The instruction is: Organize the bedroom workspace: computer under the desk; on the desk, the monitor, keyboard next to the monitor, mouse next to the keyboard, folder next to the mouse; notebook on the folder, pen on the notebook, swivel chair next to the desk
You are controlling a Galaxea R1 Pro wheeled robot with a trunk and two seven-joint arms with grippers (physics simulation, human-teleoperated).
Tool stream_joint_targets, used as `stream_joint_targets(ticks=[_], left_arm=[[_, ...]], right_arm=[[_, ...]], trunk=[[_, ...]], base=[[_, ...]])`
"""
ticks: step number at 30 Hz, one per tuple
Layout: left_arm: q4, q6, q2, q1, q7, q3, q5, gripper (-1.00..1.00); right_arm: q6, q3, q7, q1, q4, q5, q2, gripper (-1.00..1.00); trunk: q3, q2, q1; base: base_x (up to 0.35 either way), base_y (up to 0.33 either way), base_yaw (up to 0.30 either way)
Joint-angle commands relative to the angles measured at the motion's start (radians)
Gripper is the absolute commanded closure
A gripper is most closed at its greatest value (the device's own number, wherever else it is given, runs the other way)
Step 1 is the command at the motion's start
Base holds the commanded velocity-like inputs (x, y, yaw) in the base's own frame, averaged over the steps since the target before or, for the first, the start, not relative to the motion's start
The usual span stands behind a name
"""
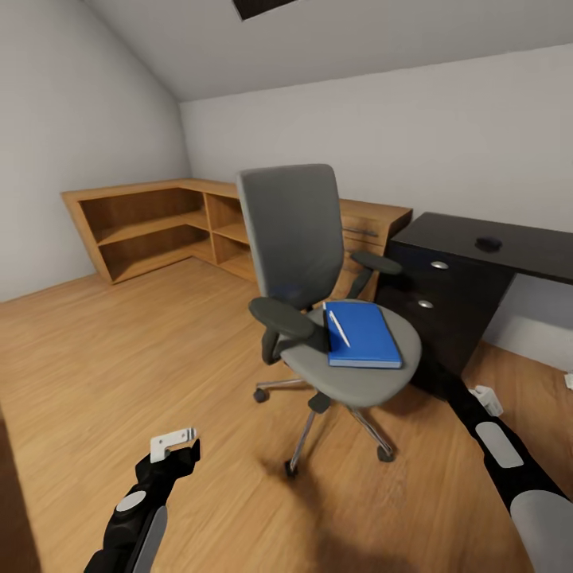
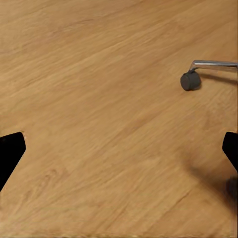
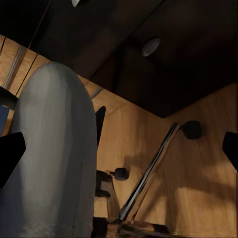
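The bedroom's wood plank floor (image 1: 95, 350) spreads under grey walls and a sloped ceiling. A light wooden shelf unit (image 1: 159, 227) runs along the far corner. To its right stands the black worktop (image 1: 509, 239), with a drawer unit (image 1: 446, 310) bearing round silver knobs and a small dark object (image 1: 488, 243) lying on top; what that object is cannot be told.

The grey swivel chair (image 1: 294, 239) stands just beside the drawer unit, its chrome star base (image 1: 334, 414) on the floor. The blue folder (image 1: 368, 336) lies flat on the seat, and the white pen (image 1: 339, 328) rests on the folder near its left edge.

The left end effector (image 1: 173, 442) hangs low over bare floor, well apart from the chair, fingers spread wide with nothing between them; its wrist view catches one castor (image 2: 190, 81). The right end effector (image 1: 485, 398) sits low beside the drawer unit, likewise spread and empty, its wrist view looking under the seat (image 3: 54, 163).
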Motion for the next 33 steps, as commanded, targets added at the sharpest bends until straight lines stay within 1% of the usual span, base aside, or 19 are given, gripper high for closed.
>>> stream_joint_targets(ticks=[1, 5, 8, 12, 17, 21, 25, 33], left_arm=[[-0.001, 0.004, 0.000, 0.000, 0.006, 0.000, 0.011, -1.00], [-0.001, 0.004, 0.000, 0.000, 0.006, 0.000, 0.011, -1.00], [-0.001, 0.004, 0.000, 0.000, 0.006, 0.000, 0.011, -1.00], [-0.001, 0.004, -0.001, 0.000, 0.006, 0.000, 0.010, -1.00], [-0.001, 0.005, 0.000, 0.000, 0.006, 0.000, 0.010, -1.00], [-0.001, 0.005, 0.000, 0.000, 0.006, 0.000, 0.010, -1.00], [-0.001, 0.005, 0.001, 0.000, 0.006, 0.000, 0.010, -1.00], [-0.001, 0.005, 0.001, 0.000, 0.006, 0.000, 0.010, -1.00]], right_arm=[[0.008, -0.004, 0.004, 0.000, 0.000, -0.009, 0.000, -1.00], [0.007, -0.004, 0.004, 0.000, 0.000, -0.009, 0.001, -1.00], [0.007, -0.004, 0.002, 0.000, 0.000, -0.009, 0.001, -1.00], [0.006, -0.005, 0.000, 0.000, 0.000, -0.010, 0.001, -1.00], [0.007, -0.005, 0.002, 0.000, 0.001, -0.010, 0.001, -1.00], [0.012, -0.003, 0.008, 0.000, 0.005, -0.012, 0.003, -1.00], [0.014, 0.000, 0.010, 0.000, 0.009, -0.013, 0.009, -1.00], [0.016, 0.001, 0.017, 0.000, 0.011, -0.013, 0.036, -1.00]], trunk=[[-0.001, 0.000, -0.001], [-0.001, 0.000, -0.001], [-0.001, 0.000, -0.001], [-0.001, 0.000, -0.001], [-0.001, 0.000, -0.001], [-0.001, 0.000, -0.001], [-0.001, 0.000, -0.001], [-0.001, 0.000, -0.001]], base=[[-0.283, 0.172, 0.000], [-0.255, 0.163, 0.000], [-0.116, 0.063, 0.000], [-0.087, 0.022, 0.000], [-0.223, 0.004, 0.000], [-0.109, 0.001, 0.000], [-0.033, 0.000, 0.000], [-0.009, 0.000, 0.000]])
